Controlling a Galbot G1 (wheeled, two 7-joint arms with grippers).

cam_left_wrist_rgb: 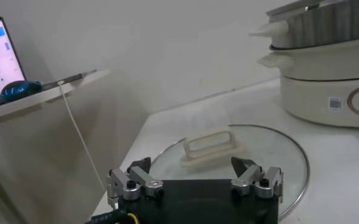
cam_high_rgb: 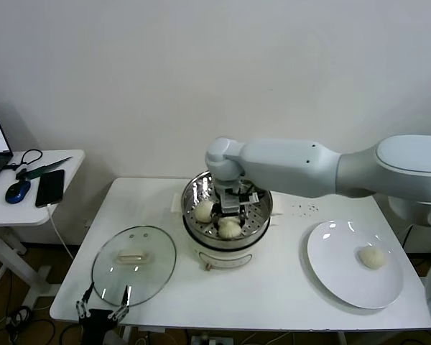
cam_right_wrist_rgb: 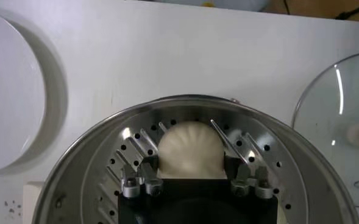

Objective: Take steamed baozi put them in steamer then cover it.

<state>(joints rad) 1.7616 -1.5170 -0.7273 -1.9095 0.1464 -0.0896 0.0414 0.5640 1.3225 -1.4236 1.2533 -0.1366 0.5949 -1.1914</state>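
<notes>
While the right arm reaches across from the robot's right side, the right gripper (cam_high_rgb: pixel 230 210) hangs down inside the steamer (cam_high_rgb: pixel 262 215), low over its holed floor. In the right wrist view a bun (cam_right_wrist_rgb: pixel 189 151) sits on that floor directly between the two fingers (cam_right_wrist_rgb: pixel 141 180). The fingers flank the bun's sides and stand apart; whether their tips touch the dough cannot be told, since the gripper body hides the near part of the bun.

From the head view two buns show in the steamer: one (cam_high_rgb: pixel 230 228) just below the gripper, toward the front of the basket, and another (cam_high_rgb: pixel 204 210) beside it on the robot's left, close to the basket wall. A further bun (cam_high_rgb: pixel 372 256) lies on the white plate (cam_high_rgb: pixel 330 262), which rests on the white table (cam_high_rgb: pixel 273 287) well to the robot's right of the steamer. That bun sits toward the plate's right half.

The glass lid (cam_high_rgb: pixel 152 273) lies flat on the table to the robot's left of the steamer, near but apart from the pot base, its white handle (cam_high_rgb: pixel 131 256) facing up. The left gripper (cam_left_wrist_rgb: pixel 194 176) waits at the front left edge of the table, just beside the lid's rim, with its fingers (cam_left_wrist_rgb: pixel 130 184) spread wide and nothing between them.

On a small side table (cam_high_rgb: pixel 65 172) further to the left lie a phone (cam_high_rgb: pixel 49 187) and a blue mouse (cam_high_rgb: pixel 17 190).
</notes>
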